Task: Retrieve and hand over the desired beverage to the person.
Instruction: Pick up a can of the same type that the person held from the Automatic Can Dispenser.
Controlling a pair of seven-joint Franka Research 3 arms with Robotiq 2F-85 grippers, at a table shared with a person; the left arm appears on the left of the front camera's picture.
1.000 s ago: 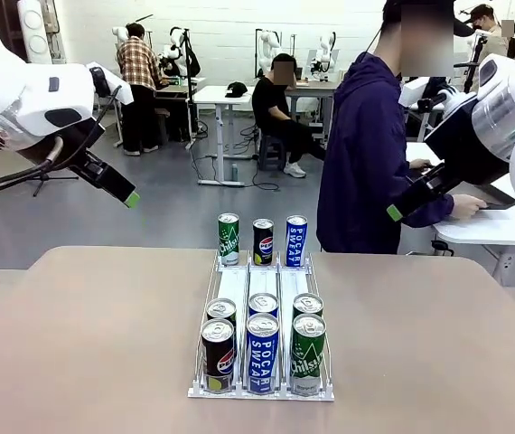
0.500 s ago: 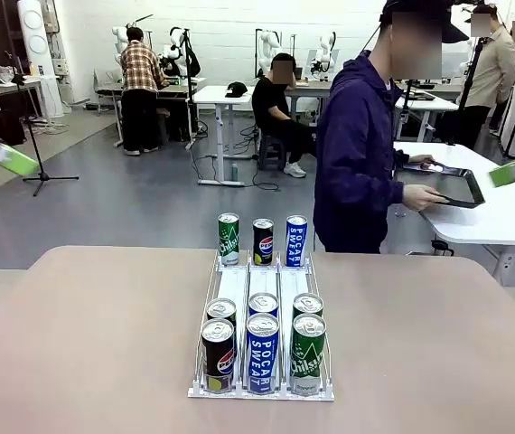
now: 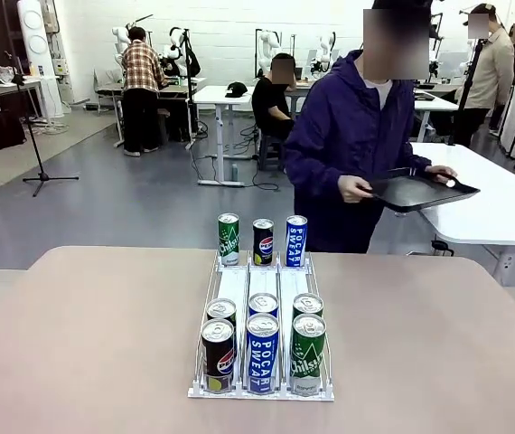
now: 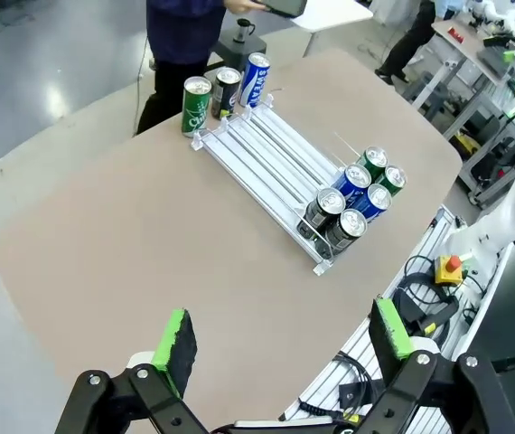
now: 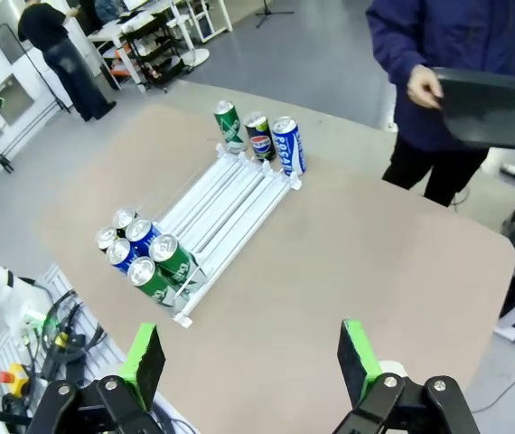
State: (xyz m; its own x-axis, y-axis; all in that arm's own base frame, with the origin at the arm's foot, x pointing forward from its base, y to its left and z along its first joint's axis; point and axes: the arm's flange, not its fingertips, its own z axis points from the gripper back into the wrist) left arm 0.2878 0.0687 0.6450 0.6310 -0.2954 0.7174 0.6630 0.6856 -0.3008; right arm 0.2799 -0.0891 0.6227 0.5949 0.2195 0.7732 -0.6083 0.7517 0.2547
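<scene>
A white rack [image 3: 262, 287] on the table holds beverage cans. At its far end stand a green can [image 3: 229, 239], a black Pepsi can [image 3: 263, 241] and a blue Pocari Sweat can [image 3: 295, 240]. Several more cans [image 3: 262, 348] crowd its near end. The person [image 3: 348, 145] in a dark purple hooded jacket stands behind the far edge, holding a black tray [image 3: 417, 191]. My left gripper [image 4: 283, 339] hangs open high above the table, far from the rack [image 4: 262, 154]. My right gripper [image 5: 250, 360] is open too, high up and well to the side of the rack [image 5: 226, 203], nothing between its fingers.
The tan table [image 3: 77, 344] has wide bare areas either side of the rack. A white table [image 3: 501, 212] stands behind the person at the right. Other people sit and stand at benches farther back. A red-button box [image 4: 447, 268] sits on the metal frame at the table's near edge.
Both arms have swung up and out of the front view. The person has turned from the white table to face the rack, bringing the black tray along.
</scene>
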